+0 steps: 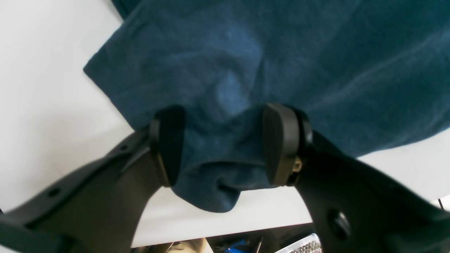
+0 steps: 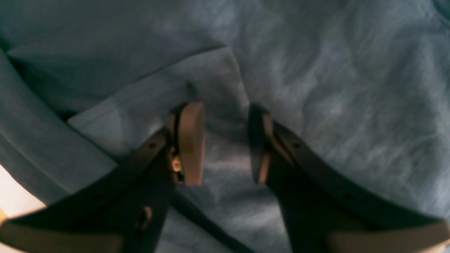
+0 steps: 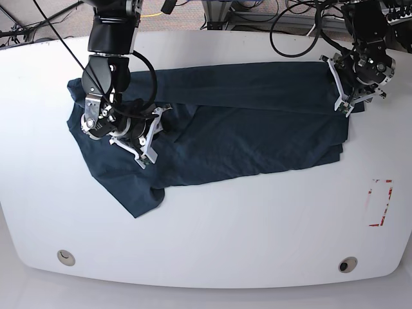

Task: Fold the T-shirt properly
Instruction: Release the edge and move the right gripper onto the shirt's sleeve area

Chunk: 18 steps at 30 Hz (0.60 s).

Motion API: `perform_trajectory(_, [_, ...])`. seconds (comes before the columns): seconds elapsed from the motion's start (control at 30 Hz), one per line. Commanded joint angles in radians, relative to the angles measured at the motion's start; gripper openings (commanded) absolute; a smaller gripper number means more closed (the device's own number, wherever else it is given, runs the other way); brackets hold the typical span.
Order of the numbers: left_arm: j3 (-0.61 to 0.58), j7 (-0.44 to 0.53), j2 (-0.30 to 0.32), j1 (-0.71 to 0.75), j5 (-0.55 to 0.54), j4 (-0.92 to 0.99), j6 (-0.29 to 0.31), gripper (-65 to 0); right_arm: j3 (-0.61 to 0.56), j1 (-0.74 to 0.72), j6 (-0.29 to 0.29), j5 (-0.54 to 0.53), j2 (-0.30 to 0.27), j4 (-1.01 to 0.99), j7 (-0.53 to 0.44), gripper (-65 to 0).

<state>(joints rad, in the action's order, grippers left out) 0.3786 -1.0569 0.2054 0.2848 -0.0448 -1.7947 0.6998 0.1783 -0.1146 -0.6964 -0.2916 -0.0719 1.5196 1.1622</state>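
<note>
The dark navy T-shirt (image 3: 244, 129) lies spread and rumpled across the white table (image 3: 225, 244), with one sleeve end pointing to the front left. My right gripper (image 3: 148, 138) is above its left part. In the right wrist view the right gripper (image 2: 226, 144) shows a gap between its pads, with T-shirt (image 2: 334, 88) fabric under them beside a folded flap. My left gripper (image 3: 341, 87) is at the shirt's far right edge. In the left wrist view the left gripper (image 1: 223, 144) stands wide, straddling a bunched edge of the T-shirt (image 1: 316, 52).
A small rectangle of red marks (image 3: 380, 203) lies at the table's right front. Two round fittings (image 3: 64, 257) (image 3: 347, 264) sit near the front edge. Cables and equipment crowd the back edge. The table edge (image 1: 218, 233) runs close below the left gripper.
</note>
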Motion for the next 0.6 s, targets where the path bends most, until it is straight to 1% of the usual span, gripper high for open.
perform_trajectory(0.0, [0.003, -0.001, 0.007, -0.003, 0.004, -0.009, -0.002, -31.9, 0.002, -0.017, -0.002, -0.011, -0.006, 0.020, -0.015, -38.5])
perform_trajectory(0.07, [0.003, -0.001, 0.007, -0.003, 0.004, -0.009, -0.002, -31.9, 0.003, -0.013, -0.002, -0.011, -0.006, 0.020, -0.015, -35.5])
perform_trajectory(0.1, [0.001, -0.001, 0.007, -0.003, 0.004, -0.009, -0.002, -31.9, 0.003, -0.013, -0.002, -0.011, -0.006, 0.020, -0.015, -35.7])
perform_trajectory(0.17, [0.001, -0.001, 0.006, -0.003, 0.004, -0.009, -0.002, -31.9, 0.003, -0.012, -0.002, -0.011, -0.006, 0.020, -0.015, -39.3])
perform_trajectory(0.27, [0.001, -0.001, 0.006, -0.003, 0.004, -0.009, -0.002, -31.9, 0.002, -0.003, -0.002, -0.010, -0.006, 0.020, -0.017, -46.5])
perform_trajectory(0.4, [0.001, -0.001, 0.006, -0.003, 0.004, -0.009, -0.002, -31.9, 0.002, 0.000, -0.002, -0.010, -0.006, 0.020, -0.017, -48.0])
perform_trajectory(0.43, [0.001, -0.001, 0.006, -0.003, 0.004, -0.009, -0.002, -31.9, 0.002, 0.000, -0.002, -0.010, -0.006, 0.020, -0.017, -49.3])
perform_trajectory(0.47, [0.001, -0.001, 0.006, -0.003, 0.004, -0.009, -0.002, -31.9, 0.002, 0.002, -0.002, -0.010, -0.006, 0.020, -0.017, -52.3])
perform_trajectory(0.5, [0.001, -0.001, 0.006, -0.003, 0.004, -0.009, -0.002, -31.9, 0.002, 0.002, -0.002, -0.010, -0.006, 0.020, -0.017, -56.9])
perform_trajectory(0.57, [0.001, -0.001, 0.006, -0.003, 0.004, -0.009, -0.002, -31.9, 0.002, 0.002, -0.002, -0.010, -0.006, 0.020, -0.017, -62.9])
